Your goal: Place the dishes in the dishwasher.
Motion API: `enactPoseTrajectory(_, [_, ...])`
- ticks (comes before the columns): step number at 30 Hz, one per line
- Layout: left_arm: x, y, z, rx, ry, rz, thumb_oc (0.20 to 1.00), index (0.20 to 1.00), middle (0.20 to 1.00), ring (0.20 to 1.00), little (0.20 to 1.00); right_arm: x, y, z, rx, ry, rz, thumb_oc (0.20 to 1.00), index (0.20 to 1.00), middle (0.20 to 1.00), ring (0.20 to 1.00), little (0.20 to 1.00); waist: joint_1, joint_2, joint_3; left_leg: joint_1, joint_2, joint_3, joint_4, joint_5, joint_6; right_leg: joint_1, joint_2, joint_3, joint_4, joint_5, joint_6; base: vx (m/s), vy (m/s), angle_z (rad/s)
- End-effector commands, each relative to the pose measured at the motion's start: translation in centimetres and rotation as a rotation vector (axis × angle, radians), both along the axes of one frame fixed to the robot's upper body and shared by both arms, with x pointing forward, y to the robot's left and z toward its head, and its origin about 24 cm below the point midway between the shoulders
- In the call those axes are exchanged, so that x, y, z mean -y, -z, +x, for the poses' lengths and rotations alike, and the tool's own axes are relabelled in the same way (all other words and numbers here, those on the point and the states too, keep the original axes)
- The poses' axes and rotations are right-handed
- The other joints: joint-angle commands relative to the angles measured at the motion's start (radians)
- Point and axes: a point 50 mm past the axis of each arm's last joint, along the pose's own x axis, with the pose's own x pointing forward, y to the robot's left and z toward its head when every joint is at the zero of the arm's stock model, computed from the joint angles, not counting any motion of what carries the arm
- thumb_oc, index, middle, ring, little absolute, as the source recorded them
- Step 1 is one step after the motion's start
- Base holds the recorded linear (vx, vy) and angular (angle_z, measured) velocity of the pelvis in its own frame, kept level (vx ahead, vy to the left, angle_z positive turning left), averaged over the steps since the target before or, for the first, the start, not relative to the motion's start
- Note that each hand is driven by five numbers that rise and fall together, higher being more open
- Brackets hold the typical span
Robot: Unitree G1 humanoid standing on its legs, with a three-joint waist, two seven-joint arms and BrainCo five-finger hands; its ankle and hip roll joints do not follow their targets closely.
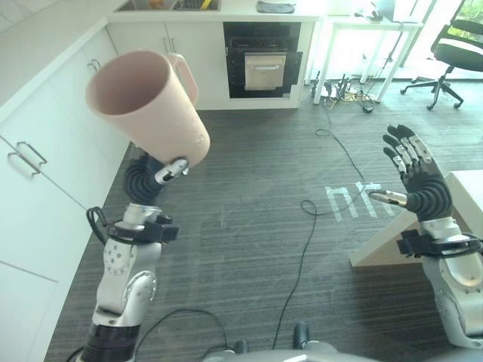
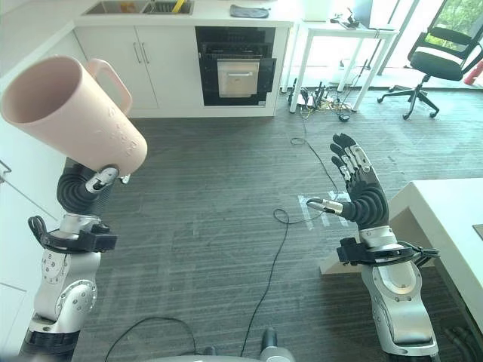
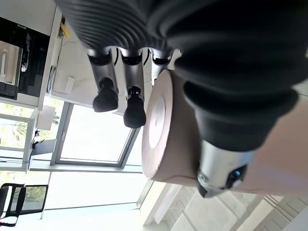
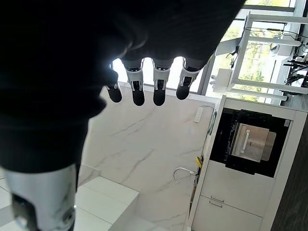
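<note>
Gripping a smooth, matte pink mug (image 1: 147,105) by its round base, the robot's left hand (image 1: 155,173) holds the cylindrical cup tilted in the air above the grey ribbed floor (image 1: 249,211), its open mouth facing up toward the white cabinets (image 1: 45,158) and its looped handle turned away. The right hand (image 2: 355,188) stands raised and empty, fingers straight and spread, beside the corner of a pale table (image 2: 445,219). A black built-in oven (image 1: 264,64) sits in the far cabinetry.

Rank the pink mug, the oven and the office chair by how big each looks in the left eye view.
1. Pink mug, held in the left hand, looks largest because it is nearest the camera.
2. Oven.
3. Office chair, cut off by the edge, so unsure against the oven.
</note>
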Motion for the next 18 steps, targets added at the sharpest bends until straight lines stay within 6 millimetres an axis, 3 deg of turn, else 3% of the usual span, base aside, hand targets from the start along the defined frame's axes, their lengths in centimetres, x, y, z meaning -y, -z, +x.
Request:
enactPoseTrajectory(1, [0.3,-2.6,-0.1,0.137,-0.002,0.004,0.200,0.200,0.200,0.200,0.200,0.0,-1.8,0.2,0.087,0.005,-0.017,1.000,1.000,1.000,1.000,1.000,-0.013,0.033,-0.035,-0.011,0.080,0.011,0.000,-0.064,-0.032,0.034,0.044,-0.022,0.001,-0.100,0.027,-0.02,-0.160,-0.20])
enactPoseTrajectory(7, [0.0,-2.4,-0.1,0.129,-0.020,-0.012,0.200,0.200,0.200,0.200,0.200,0.6,-1.4,0.0,0.048,-0.002,-0.027,1.000,1.000,1.000,1.000,1.000,-0.027,0.041,-0.035,-0.018,0.115,0.027,0.000,-0.047,-0.058,0.042,0.066,-0.026,0.001,-0.124,0.008,-0.01,-0.150,-0.01])
enactPoseTrajectory(17, [-0.7,-2.0,-0.8,0.135,-0.059,-0.071,0.200,0.200,0.200,0.200,0.200,-0.2,-1.6,0.1,0.060,-0.055,-0.019,1.000,1.000,1.000,1.000,1.000,-0.007,0.052,-0.025,0.007,0.133,0.024,0.000,-0.035,-0.086,0.071,0.086,-0.039,0.001,-0.150,-0.011,-0.01,-0.101,0.02])
enactPoseTrajectory(18, [-0.3,-2.1,-0.2,0.192,-0.046,-0.010,0.200,0.200,0.200,0.200,0.200,0.2,-1.2,0.2,0.098,-0.002,-0.038,1.000,1.000,1.000,1.000,1.000,-0.043,0.029,-0.056,-0.054,0.068,0.029,0.000,-0.064,-0.031,-0.015,0.051,0.028,0.001,-0.097,0.027,0.01,-0.052,0.00])
